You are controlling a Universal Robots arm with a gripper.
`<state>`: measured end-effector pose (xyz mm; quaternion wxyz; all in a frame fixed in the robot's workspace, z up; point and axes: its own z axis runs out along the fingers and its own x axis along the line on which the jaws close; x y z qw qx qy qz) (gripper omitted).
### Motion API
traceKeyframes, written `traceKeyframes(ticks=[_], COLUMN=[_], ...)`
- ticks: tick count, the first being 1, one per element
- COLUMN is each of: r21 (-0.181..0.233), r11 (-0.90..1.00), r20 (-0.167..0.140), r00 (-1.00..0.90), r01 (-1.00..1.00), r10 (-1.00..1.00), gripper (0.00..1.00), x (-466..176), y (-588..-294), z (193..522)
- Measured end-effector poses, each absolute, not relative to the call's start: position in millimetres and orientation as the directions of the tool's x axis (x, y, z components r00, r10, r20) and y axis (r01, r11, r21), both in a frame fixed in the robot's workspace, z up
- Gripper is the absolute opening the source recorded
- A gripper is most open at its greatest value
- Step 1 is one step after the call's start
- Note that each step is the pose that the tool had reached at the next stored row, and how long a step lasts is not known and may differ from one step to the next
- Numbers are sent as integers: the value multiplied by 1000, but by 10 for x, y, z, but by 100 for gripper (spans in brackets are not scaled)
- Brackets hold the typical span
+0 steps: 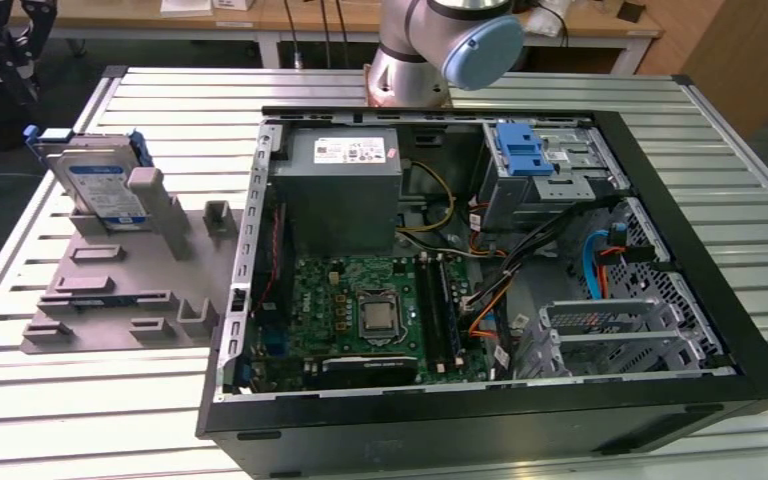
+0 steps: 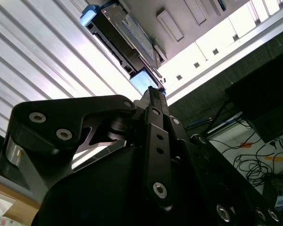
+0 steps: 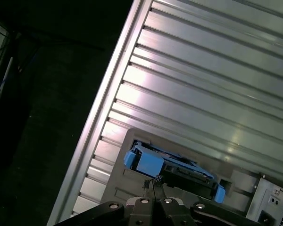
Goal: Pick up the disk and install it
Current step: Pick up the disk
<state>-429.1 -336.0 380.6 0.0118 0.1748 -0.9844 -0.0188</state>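
- Exterior view: the disk [image 1: 97, 185], a flat silver hard drive with a white-and-blue label in a blue plastic bracket, stands on edge at the upper left of the frame. It is slotted into a grey plastic holder [image 1: 111, 290] on the ribbed aluminium table [image 1: 718, 120].
- Same view, and the disk is well apart from the open black computer case [image 1: 491, 425] that fills the centre and the exterior view's right. Inside the case are a grey metal power-supply box [image 1: 337, 195], a green motherboard [image 1: 357, 310] and a blue ridged latch strip [image 1: 520, 150].
- Top centre, the grey-and-blue arm [image 1: 431, 45] rises behind the case.
- Second wrist view: here's the black pincer [image 2: 153, 92] seen edge-on, its linkage big in the foreground. The disk [image 2: 125, 37] lies out beyond the tip, and the blue bracket end sits right at the fingertip in the picture. I can't tell the gap between them.
- First wrist view: now it's plain, the pincer [image 3: 151, 184] is narrow, its two fingers [image 3: 147, 190] pressed together with nothing between them.
- The disk [image 3: 179, 169] sits edge-up just past those tips, blue bracket corners at both ends, in its holder [image 3: 115, 188] on the table [image 3: 203, 70]. It is not in the grasp.
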Motion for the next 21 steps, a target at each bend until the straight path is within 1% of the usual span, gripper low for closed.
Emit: traceKeyframes(ticks=[16, 21], r21=[41, 39], r11=[907, 891], r20=[16, 11], r00=[-907, -892], r01=[-419, -451], r10=[-420, -452], gripper=[11, 11], x=[-4291, -4291], y=[-3360, -3360], z=[3805, 3805])
